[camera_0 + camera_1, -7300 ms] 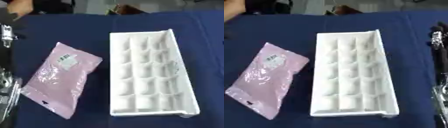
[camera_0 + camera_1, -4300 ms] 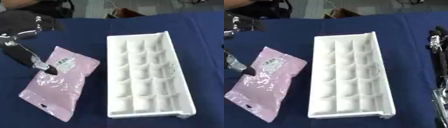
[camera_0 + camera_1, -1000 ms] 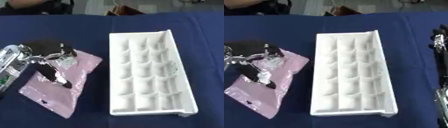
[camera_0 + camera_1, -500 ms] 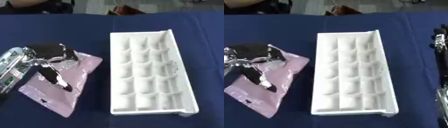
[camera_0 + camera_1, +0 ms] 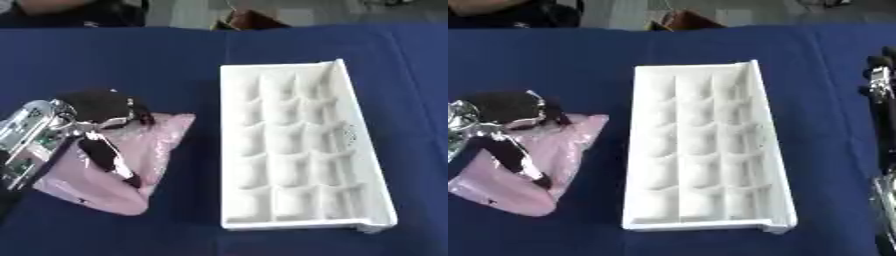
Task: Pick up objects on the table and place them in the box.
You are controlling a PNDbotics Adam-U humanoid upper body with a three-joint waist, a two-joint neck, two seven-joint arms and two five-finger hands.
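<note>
Curling our left hand point(image 5: 96, 127) round the pink pouch point(image 5: 131, 165), we have seemingly lifted its edge; the white compartment tray point(image 5: 297, 150) awaits.

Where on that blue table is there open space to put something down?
Bare blue cloth runs along the far side, behind the white compartment tray. A narrower strip lies between the tray and the pink pouch. The left is crowded: the left hand covers the pouch. The right hand edges the far right.
</note>
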